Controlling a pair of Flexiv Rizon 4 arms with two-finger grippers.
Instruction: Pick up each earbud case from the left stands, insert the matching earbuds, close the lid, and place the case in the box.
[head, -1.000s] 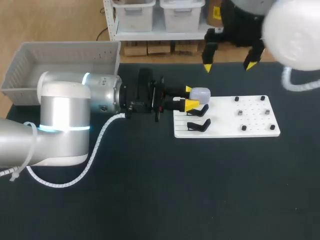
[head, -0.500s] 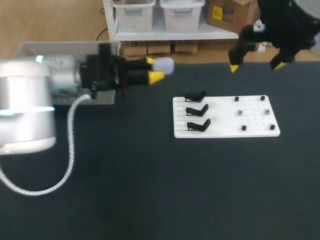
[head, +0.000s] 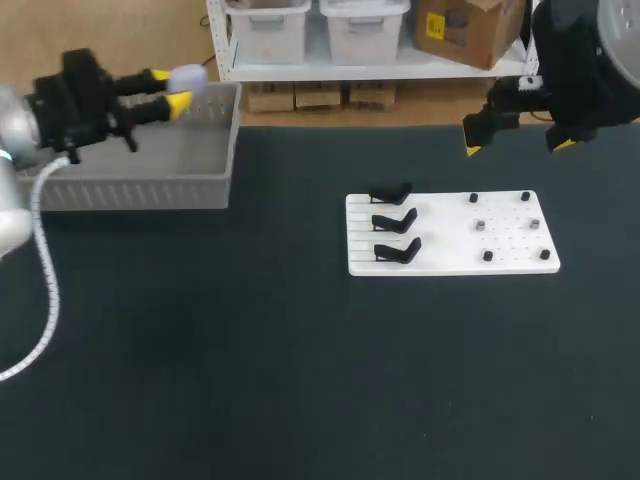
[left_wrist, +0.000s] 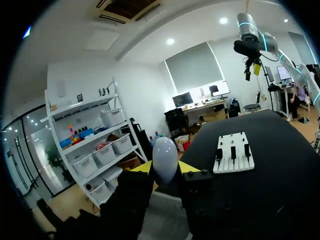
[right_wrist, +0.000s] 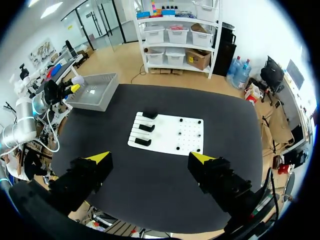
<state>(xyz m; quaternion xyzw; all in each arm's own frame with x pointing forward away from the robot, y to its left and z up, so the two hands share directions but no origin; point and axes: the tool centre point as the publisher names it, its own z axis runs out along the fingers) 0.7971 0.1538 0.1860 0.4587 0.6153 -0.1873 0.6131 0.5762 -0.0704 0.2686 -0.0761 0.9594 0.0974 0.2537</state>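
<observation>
My left gripper (head: 172, 88) is shut on a pale lavender earbud case (head: 190, 77), lid closed, held over the far right corner of the grey box (head: 150, 165). In the left wrist view the case (left_wrist: 165, 159) sits pinched between the two yellow fingertips (left_wrist: 144, 167). On the white board (head: 450, 262), three black stands (head: 393, 220) are empty. Small dark pieces (head: 487, 256) dot its right half. My right gripper (head: 517, 147) hangs open high beyond the board's far right. From its own wrist view, the open right gripper (right_wrist: 150, 159) looks down on the board (right_wrist: 170, 142) and the box (right_wrist: 95, 92).
The black table top (head: 300, 380) stretches between the box at the far left and the board at centre right. The box's inside looks bare where it shows.
My left arm has swung from the stands to the far left, carrying the case to above the box. The right gripper has drifted slightly right.
</observation>
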